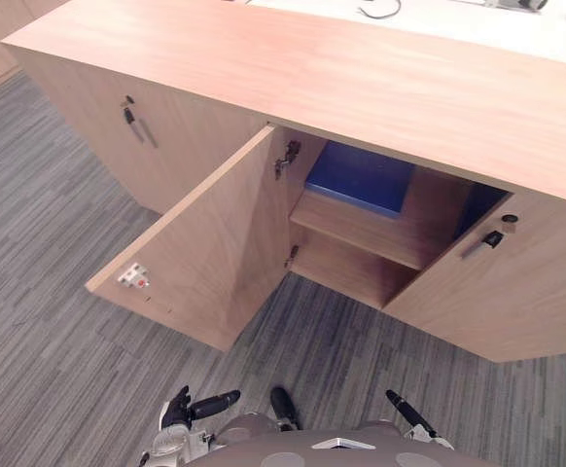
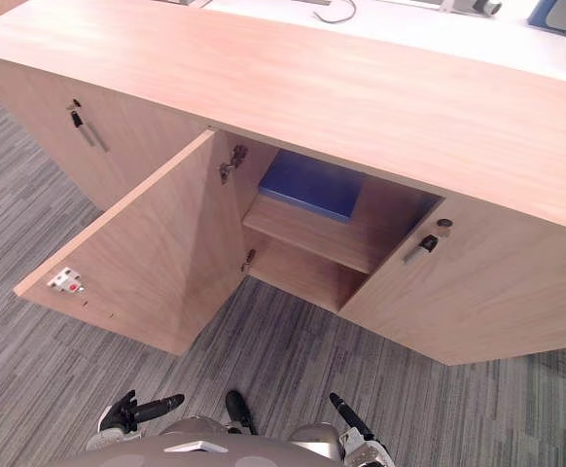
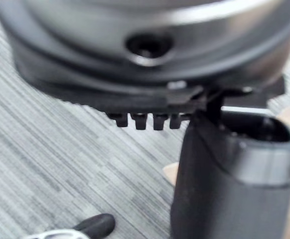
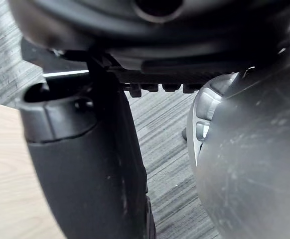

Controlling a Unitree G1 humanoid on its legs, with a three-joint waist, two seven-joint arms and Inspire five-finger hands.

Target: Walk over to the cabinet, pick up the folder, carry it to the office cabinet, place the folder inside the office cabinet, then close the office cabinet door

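Closing the door [image 1: 205,243] at 10 o'clock is judged next, the folder [image 1: 361,177] being shelved inside the office cabinet [image 1: 361,88] at 1 o'clock; left hand [image 1: 179,411] and right hand [image 1: 408,412] are held low, fingers apart, empty.

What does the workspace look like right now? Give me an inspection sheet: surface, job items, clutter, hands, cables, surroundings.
Surface: wooden cabinet top, nothing on it.
Job's things: blue folder lies flat on the upper shelf inside the office cabinet; the door stands wide open, not yet closed.
Clutter: nothing seen.
Hands: left hand and right hand hang low in front of the cabinet, fingers relaxed, holding nothing.
Cables: a dark cable lies on the white desk behind the cabinet.
Surroundings: grey striped carpet; a shut neighbouring door to the left.
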